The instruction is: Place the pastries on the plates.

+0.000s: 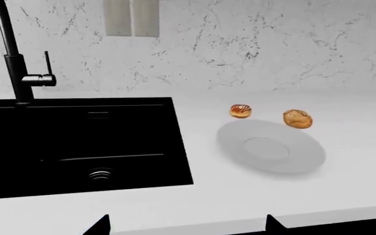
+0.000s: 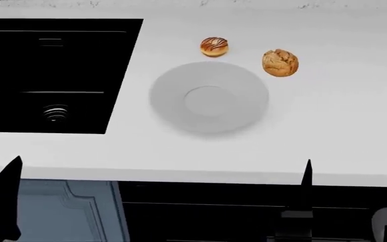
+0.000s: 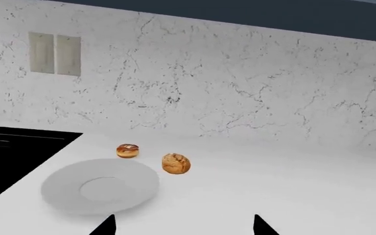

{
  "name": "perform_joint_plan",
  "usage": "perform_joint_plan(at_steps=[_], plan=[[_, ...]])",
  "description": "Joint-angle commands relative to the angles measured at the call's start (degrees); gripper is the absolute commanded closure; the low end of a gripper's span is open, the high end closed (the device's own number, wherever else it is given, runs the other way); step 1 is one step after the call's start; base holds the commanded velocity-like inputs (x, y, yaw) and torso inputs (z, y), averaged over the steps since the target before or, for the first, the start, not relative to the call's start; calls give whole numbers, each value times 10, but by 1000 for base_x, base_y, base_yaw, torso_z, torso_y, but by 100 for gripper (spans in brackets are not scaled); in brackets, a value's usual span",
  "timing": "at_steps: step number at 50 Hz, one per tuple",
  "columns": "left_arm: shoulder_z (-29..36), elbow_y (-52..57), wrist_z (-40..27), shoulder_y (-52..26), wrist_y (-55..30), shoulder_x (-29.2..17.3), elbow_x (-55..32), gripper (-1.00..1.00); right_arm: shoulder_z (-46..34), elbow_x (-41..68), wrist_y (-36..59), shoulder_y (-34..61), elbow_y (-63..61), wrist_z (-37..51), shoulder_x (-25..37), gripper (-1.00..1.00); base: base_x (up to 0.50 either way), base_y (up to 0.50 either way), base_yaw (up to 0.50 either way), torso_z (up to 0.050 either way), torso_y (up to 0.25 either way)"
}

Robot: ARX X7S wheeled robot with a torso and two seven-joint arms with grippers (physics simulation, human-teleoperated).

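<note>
On the white desk (image 2: 328,126) in your head view you have one grey-white plate (image 2: 209,97), lying flat near the middle, and two pastries beyond it. One is the striped bun (image 2: 213,46), just past the plate's far rim; the other is the cream puff (image 2: 280,62), off the far right rim. Neither rests on the plate, and the two sit apart from each other. You see only this one plate. One black sink (image 2: 46,75) is sunk into the desk at the left. Dark finger tips of the left gripper (image 2: 5,201) and right gripper (image 2: 351,186) show at the bottom edge, below the desk front, holding nothing.

From your left wrist view, you count the same: one plate (image 1: 270,147), one bun (image 1: 240,110) and one puff (image 1: 297,118), both beside the far rim. The sink (image 1: 77,147) has one black tap (image 1: 15,63) behind it, and a marbled white wall (image 1: 273,44) with a pale panel (image 1: 131,17) rises at the back. The left gripper's two tips (image 1: 184,226) stand wide apart and empty.

From your right wrist view, one plate (image 3: 100,186), one bun (image 3: 128,151) and one puff (image 3: 176,163) lie ahead, the puff just beside the rim. A corner of the sink (image 3: 11,147) shows. The right gripper (image 3: 184,226) is spread wide, empty.
</note>
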Motion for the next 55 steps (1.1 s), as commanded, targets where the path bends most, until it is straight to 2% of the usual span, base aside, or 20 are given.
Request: perform_joint_plan(at_steps=[1, 15, 18, 22, 25, 27, 31, 36, 55], plan=[[14, -3, -9, -2, 12, -3, -3, -100, -6, 1, -13, -3, 8, 2, 7, -100, 0, -500, 0, 0, 0], [23, -13, -11, -8, 27, -15, 5, -100, -11, 17, 0, 20, 12, 24, 16, -100, 0, -464, 0, 0, 0], [34, -24, 14, 1, 41, -21, 45, -100, 16, 84, 32, 48, 29, 52, 17, -100, 0, 0, 0, 0, 0], [25, -25, -29, -56, 27, -42, -10, -100, 42, 199, 82, 123, 42, 106, 53, -100, 0, 0, 0, 0, 0], [32, -43, -79, -129, 17, -67, -70, -100, 41, 272, 101, 199, 62, 140, 86, -100, 0, 0, 0, 0, 0], [47, -49, -98, -167, 14, -78, -85, -100, 28, 275, 108, 237, 67, 144, 99, -100, 0, 0, 0, 0, 0], [64, -48, -111, -195, 15, -81, -94, -100, 14, 275, 107, 274, 68, 139, 104, -100, 314, 0, 0, 0, 0], [70, -49, -92, -194, 20, -83, -78, -100, 11, 268, 105, 275, 64, 139, 106, -100, 500, 0, 0, 0, 0], [82, -53, -113, -187, 33, -94, -101, -100, 10, 273, 96, 253, 58, 140, 103, -100, 500, 0, 0, 0, 0]])
